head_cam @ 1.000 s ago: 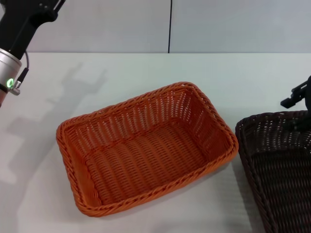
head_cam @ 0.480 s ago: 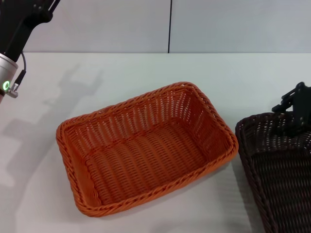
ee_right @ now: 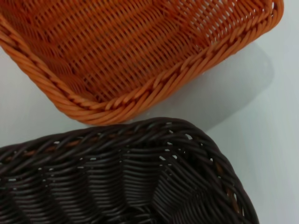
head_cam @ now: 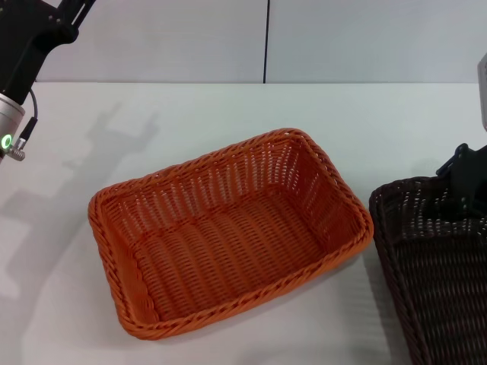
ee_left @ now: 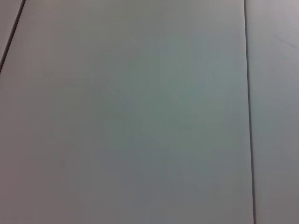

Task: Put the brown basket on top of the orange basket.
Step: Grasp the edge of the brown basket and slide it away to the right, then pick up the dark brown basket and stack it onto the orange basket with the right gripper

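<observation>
Desk (head_cam: pixel 228 106) layout, left to right as you face it: your left arm (head_cam: pixel 23 53) sits raised at the far left edge, parked well clear of both baskets. Its wrist camera shows only blank pale panels, but those jaws are apart.

Centre: the orange basket (head_cam: pixel 228 228) lies flat on the desk, empty, open side up, set at an angle. Nothing touches it.

Right: the brown basket (head_cam: pixel 434 266) rests on the desk just beside the orange one, a narrow strip of desk between their rims, partly cut off by the frame edge.

Change over the last second: your right gripper (head_cam: pixel 464 182) has come in from the right edge and dropped toward the far rim of the brown basket, now sitting right at it. Left arm has barely moved. Baskets have not moved.

Reading: you are in the approach to the grasp; the lift has not begun.

Right jaws: half open and closing, but you cannot tell whether they touch the rim. The right wrist view shows only the brown weave close below and the orange rim beyond.
</observation>
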`<state>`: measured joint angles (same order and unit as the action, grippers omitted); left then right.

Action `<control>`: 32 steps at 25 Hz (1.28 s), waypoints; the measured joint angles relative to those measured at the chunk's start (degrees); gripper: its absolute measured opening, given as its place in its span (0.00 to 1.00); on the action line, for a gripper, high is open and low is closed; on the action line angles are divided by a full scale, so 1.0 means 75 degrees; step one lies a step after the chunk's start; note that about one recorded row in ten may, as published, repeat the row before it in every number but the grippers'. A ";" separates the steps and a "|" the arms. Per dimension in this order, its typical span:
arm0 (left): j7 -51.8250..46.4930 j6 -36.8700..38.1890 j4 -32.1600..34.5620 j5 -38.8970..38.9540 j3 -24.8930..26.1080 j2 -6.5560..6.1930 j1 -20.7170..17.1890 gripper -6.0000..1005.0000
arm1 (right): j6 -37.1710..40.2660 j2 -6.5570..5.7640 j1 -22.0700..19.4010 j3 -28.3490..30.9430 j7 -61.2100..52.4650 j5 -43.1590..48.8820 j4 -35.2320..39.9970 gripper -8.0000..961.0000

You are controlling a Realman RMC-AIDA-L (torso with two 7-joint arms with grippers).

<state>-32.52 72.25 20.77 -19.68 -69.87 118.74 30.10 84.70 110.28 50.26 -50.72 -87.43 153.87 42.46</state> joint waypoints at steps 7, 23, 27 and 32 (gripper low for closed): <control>0.0000 -0.0005 -0.0080 -0.0009 -0.0010 -0.0003 0.0012 0.78 | 0.0003 0.0130 -0.0215 -0.0012 -0.0077 0.0087 0.0400 0.35; 0.0053 -0.0021 -0.0196 -0.0009 -0.0011 -0.0013 -0.0006 0.74 | 0.1313 0.0441 -0.0920 0.0104 -0.0078 -0.0048 0.2524 0.26; 0.0069 0.0022 -0.0195 -0.0012 -0.0011 -0.0020 -0.0042 0.69 | 0.1666 0.0311 -0.1044 0.0220 0.0028 -0.0461 0.2702 0.24; 0.0086 0.0028 -0.0193 0.0001 -0.0011 -0.0025 -0.0064 0.63 | 0.2257 0.0076 -0.1065 0.0644 0.0244 -0.1040 0.2706 0.23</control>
<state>-31.88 72.46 19.33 -19.68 -69.96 118.56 29.62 101.62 110.85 42.27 -45.88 -85.59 146.07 62.75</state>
